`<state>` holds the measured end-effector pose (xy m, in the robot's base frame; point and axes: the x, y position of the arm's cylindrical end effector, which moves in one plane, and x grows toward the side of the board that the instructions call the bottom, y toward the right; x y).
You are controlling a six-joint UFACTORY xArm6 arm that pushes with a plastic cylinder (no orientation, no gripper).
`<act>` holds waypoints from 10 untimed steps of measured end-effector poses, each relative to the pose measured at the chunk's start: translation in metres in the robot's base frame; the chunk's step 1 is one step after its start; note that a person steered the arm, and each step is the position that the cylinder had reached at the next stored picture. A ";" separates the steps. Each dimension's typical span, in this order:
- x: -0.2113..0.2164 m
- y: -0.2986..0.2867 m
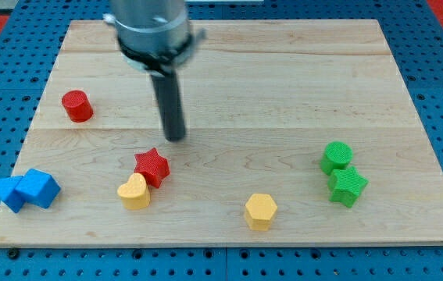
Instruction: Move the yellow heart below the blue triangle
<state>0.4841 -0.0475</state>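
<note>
Right now my tip rests on the worktop, just above the red star; being a bare rod, my end effector pinches nothing; the yellow heart touches the star's lower left; the blue triangle sits far left, against a blue cube.

Arm cut off by view's top; two blue blocks' shapes unclear.
</note>
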 end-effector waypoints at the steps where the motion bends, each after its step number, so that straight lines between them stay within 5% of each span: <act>1: 0.045 0.002; 2: 0.049 -0.100; 5: -0.036 -0.158; 6: -0.003 -0.103; 7: 0.088 -0.089; 8: 0.127 -0.054; 10: 0.134 -0.067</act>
<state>0.6186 -0.1148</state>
